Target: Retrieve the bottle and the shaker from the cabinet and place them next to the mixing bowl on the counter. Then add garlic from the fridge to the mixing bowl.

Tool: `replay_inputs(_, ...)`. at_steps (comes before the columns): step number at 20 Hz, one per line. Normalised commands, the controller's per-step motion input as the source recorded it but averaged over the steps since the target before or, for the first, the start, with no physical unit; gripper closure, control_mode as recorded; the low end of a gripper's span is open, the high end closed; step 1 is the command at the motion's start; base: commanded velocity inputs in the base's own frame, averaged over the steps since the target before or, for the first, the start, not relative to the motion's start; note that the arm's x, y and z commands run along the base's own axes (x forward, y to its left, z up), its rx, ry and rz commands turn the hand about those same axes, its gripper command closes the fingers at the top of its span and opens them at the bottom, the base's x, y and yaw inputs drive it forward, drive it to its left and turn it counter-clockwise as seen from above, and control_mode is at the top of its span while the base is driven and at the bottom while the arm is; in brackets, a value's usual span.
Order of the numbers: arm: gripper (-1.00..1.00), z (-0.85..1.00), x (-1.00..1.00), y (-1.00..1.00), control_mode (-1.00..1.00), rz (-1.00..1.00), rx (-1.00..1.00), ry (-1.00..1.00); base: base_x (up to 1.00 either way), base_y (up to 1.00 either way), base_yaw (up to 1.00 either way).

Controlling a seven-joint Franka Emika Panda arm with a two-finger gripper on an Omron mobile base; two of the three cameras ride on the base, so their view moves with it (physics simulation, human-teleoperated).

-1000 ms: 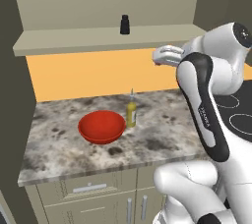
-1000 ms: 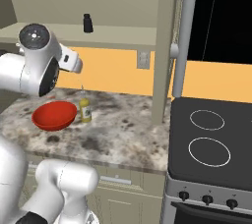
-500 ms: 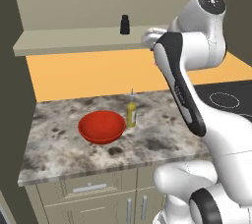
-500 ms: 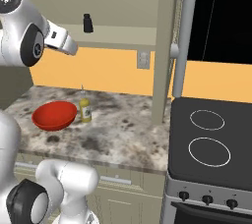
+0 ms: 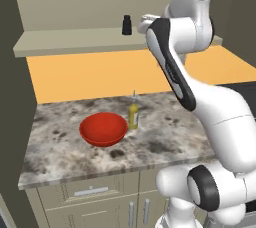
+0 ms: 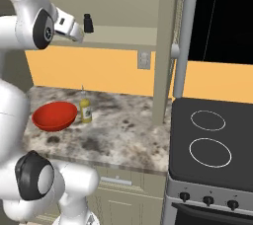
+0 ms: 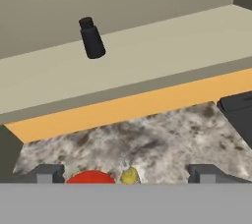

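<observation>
Left base view, speckled counter (image 5: 65,147), beige cabinet (image 5: 70,42) shelf above, tool (image 5: 145,23) released

The black shaker (image 5: 127,24) stands upright on the cabinet (image 5: 75,39) shelf. The yellow bottle (image 5: 133,113) stands upright on the marble counter (image 5: 65,147), just beside the glossy red mixing bowl (image 5: 103,128).

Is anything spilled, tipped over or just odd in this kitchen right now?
Nothing stands out. The bottle stands upright beside the red mixing bowl on the counter, and the shaker stands upright on the cabinet shelf. No spills.
</observation>
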Motion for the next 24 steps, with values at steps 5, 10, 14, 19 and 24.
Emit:
replay_inputs(5, -1.00, 0.30, 0.77, 0.00, -1.00, 0.11, 0.00, 0.00, 0.00, 0.00, 0.00)
replay_inputs(10, -1.00, 0.00, 0.54, 0.00, -1.00, 0.13, 0.00, 0.02, 0.00, 0.00, 0.00)
replay_inputs(14, -1.00, -0.22, 0.53, 0.00, -1.00, 0.09, 0.00, 0.06, 0.00, 0.00, 0.00)
replay_inputs(19, -1.00, -0.36, 0.52, 0.09, -1.00, 0.03, -0.02, 0.04, 0.00, 0.00, 0.00)
replay_inputs(24, -1.00, -0.07, 0.44, 0.19, -1.00, 0.00, -0.02, 0.00, 0.00, 0.00, 0.00)
